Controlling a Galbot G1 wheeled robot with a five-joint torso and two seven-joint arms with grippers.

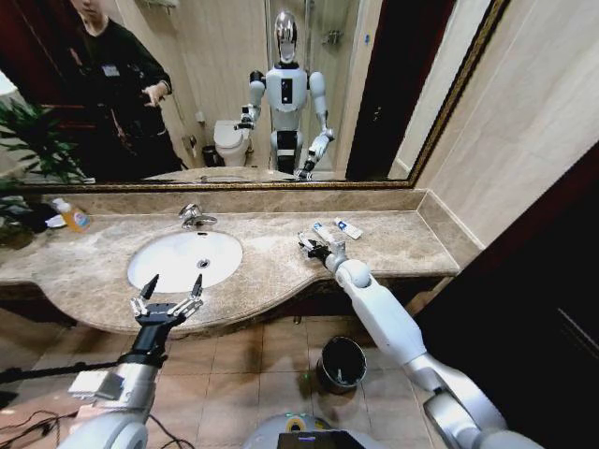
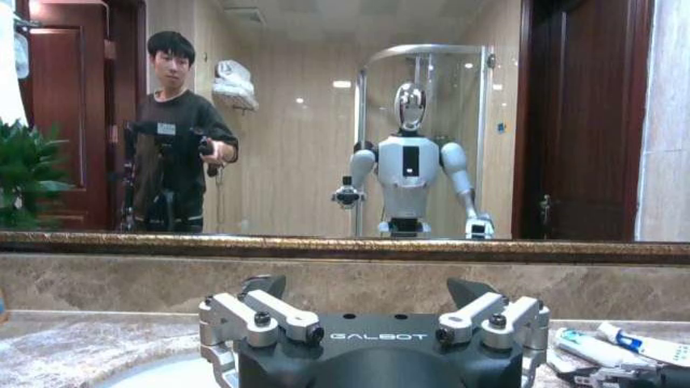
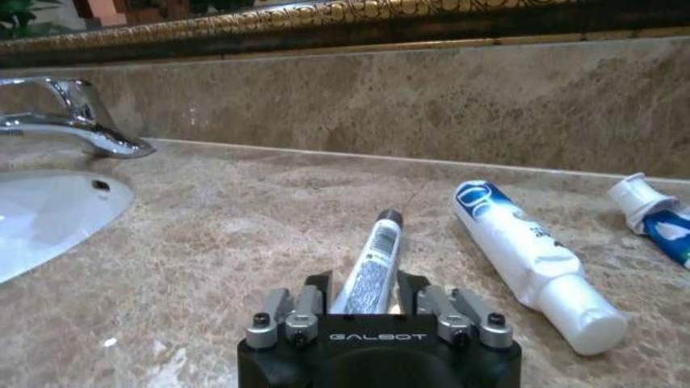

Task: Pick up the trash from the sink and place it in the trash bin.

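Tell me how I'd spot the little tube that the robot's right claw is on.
Start at the white sink in the marble countertop and go toward the robot's right. The right gripper is closing on a thin grey tube with a dark cap. The two tubes beside it are white and blue, and lie untouched.

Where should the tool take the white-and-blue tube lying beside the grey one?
Across the middle of the white-and-blue tube, from above. It lies flat on the countertop, its long sides free. The right tool is closing on the small grey tube.
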